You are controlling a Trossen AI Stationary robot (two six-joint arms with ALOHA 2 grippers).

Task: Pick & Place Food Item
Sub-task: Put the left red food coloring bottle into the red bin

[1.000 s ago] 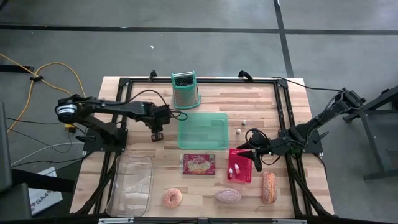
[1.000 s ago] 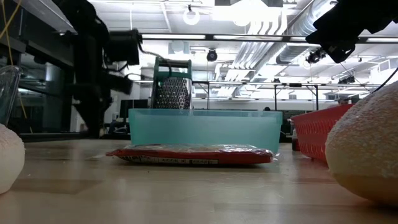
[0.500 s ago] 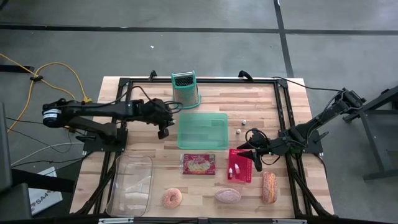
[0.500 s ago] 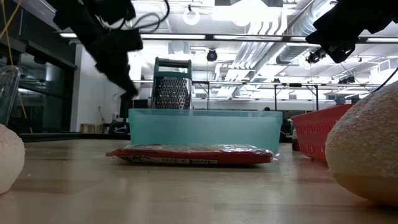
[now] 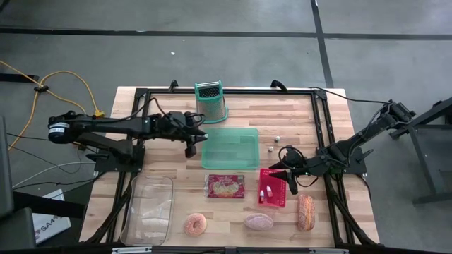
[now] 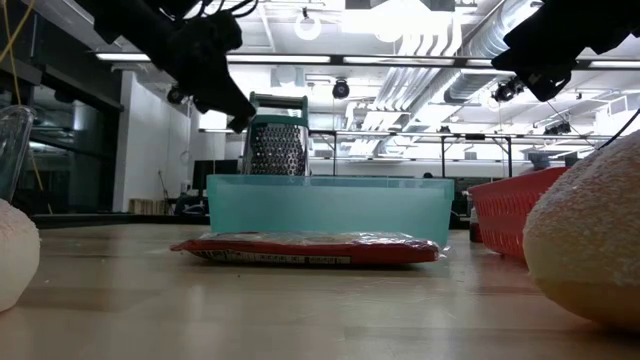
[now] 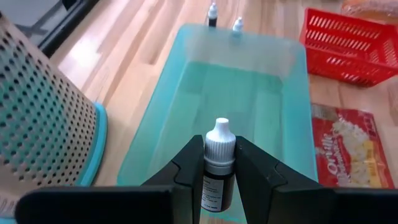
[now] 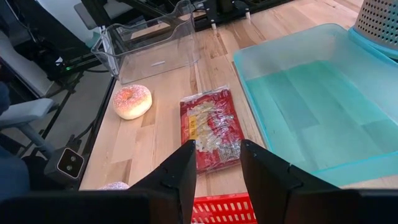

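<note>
My left gripper (image 5: 194,138) is shut on a small dropper bottle (image 7: 219,163) with a dark body and white cap. It hovers over the left rim of the teal bin (image 5: 229,147), and in the low view it shows above that bin (image 6: 232,112). My right gripper (image 5: 289,180) is open and waits above the red basket (image 5: 272,188), which holds small bottles (image 5: 265,192). A red food packet (image 5: 225,187) lies flat just in front of the bin. A doughnut (image 5: 195,224), a pink bun (image 5: 258,221) and a long bread (image 5: 305,212) sit along the near edge. My left gripper pinches the dropper bottle by its dark body (image 7: 217,183) between the two fingers (image 7: 189,168). The bottle lies along the fingers, and its white cap (image 7: 220,133) sticks out past their tips. The fingers slant in from the table's left. The bottle is lifted clear.
A teal-framed grater (image 5: 210,101) stands just beyond the bin's far left corner, close to my left gripper. Two small bottles (image 5: 271,149) (image 5: 278,138) stand on the table right of the bin. A clear container (image 5: 150,208) lies at the near left.
My left gripper has moved toward the table's right and risen, from left of the teal bin to above its left rim near the grater, and it has turned on the way. The right arm has kept still.
</note>
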